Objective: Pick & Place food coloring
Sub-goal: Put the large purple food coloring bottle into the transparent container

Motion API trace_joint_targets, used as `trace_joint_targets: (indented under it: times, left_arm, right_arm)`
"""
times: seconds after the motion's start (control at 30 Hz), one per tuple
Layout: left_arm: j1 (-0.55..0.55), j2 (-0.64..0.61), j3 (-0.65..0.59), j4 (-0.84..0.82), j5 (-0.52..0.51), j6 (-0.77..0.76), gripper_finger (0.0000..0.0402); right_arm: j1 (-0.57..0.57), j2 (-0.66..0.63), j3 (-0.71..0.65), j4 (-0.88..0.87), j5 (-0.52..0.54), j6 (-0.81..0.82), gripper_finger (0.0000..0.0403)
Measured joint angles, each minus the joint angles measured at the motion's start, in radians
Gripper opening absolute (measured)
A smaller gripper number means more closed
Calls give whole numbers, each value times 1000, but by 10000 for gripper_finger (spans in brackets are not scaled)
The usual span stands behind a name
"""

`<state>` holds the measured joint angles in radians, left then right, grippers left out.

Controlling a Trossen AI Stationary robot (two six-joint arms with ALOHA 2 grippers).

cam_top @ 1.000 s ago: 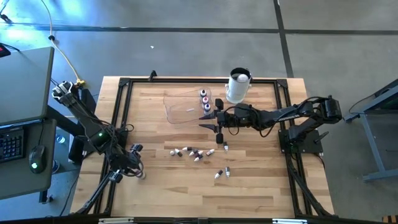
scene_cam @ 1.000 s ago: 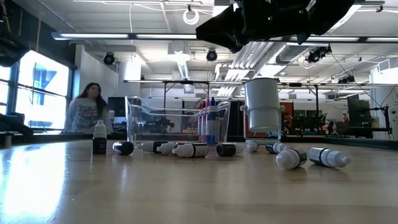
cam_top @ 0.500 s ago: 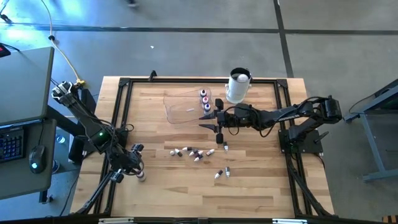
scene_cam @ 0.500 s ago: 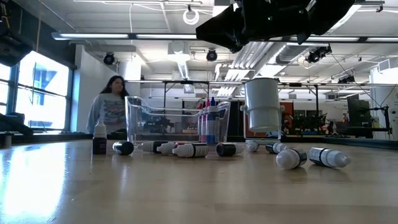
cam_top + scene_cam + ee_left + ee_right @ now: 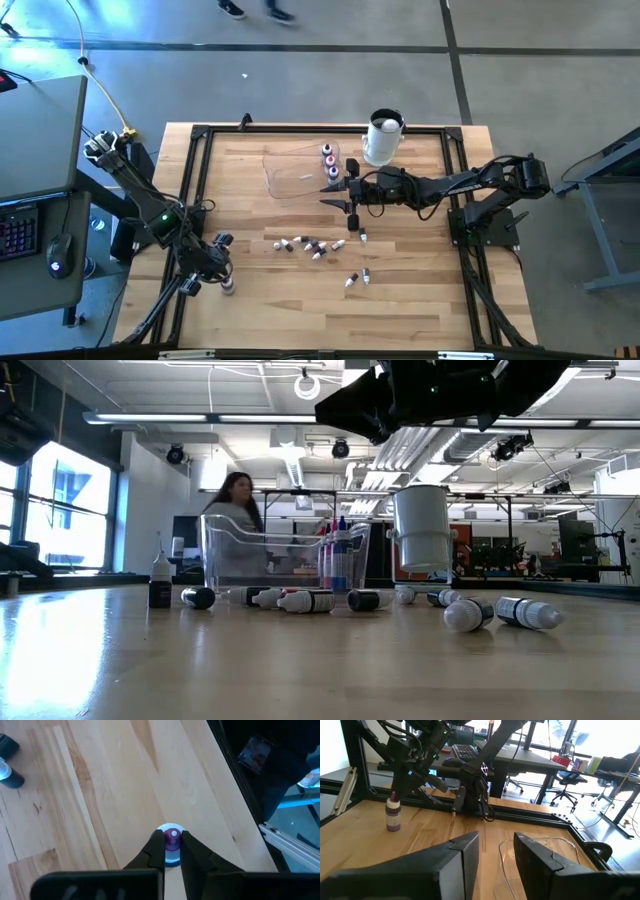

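Observation:
The food coloring bottles are tiny and whitish with dark or coloured parts. Several lie in a cluster mid-table, two more lie nearer, and some stand in a clear container. My left gripper is at the near left of the table, shut on one purple-capped bottle. My right gripper hangs open above the table beside the clear container; its fingers show apart in the right wrist view. My left gripper pinches the purple-capped bottle between its two fingers, one on each side of its cap. The fingers come slanting down from the table's far left. The bottle stays upright; its base shows below the fingers.
A large white cylinder with a dark top stands at the far edge, right of the clear container. A black frame runs along the table's edges. Bare wood lies near and left. A person is in the room beyond.
My left arm has shifted slightly, showing more of its bottle; my right arm and the other bottles have not visibly moved. The person beyond the table has walked toward the right of the low view, behind the clear container.

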<state>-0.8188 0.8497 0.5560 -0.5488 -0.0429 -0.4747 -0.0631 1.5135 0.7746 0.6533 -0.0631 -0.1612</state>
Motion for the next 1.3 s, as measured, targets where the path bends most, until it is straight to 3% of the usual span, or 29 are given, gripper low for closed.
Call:
trace_joint_targets:
  times: [0.27,0.43,0.6,0.87,1.0,1.13,1.3]
  left_arm:
    - [0,0,0,7,-8,30,28]
    - [0,0,-1,35,-80,132,28]
    - [0,0,-1,37,-254,213,28]
    - [1,0,-1,172,-708,244,28]
    - [2,-1,0,304,-787,307,28]
    - [85,-1,1,425,-790,321,28]
    - [309,-1,1,503,-784,321,28]
  right_arm:
    - [0,0,0,0,0,-4,114]
    - [0,0,0,0,0,-4,114]
    - [0,0,0,1,0,-4,114]
    - [-1,0,0,18,5,-4,114]
    - [-2,0,0,38,10,-4,114]
    - [-2,-33,0,2,103,-4,115]
    - [-14,-160,0,-165,280,-86,114]
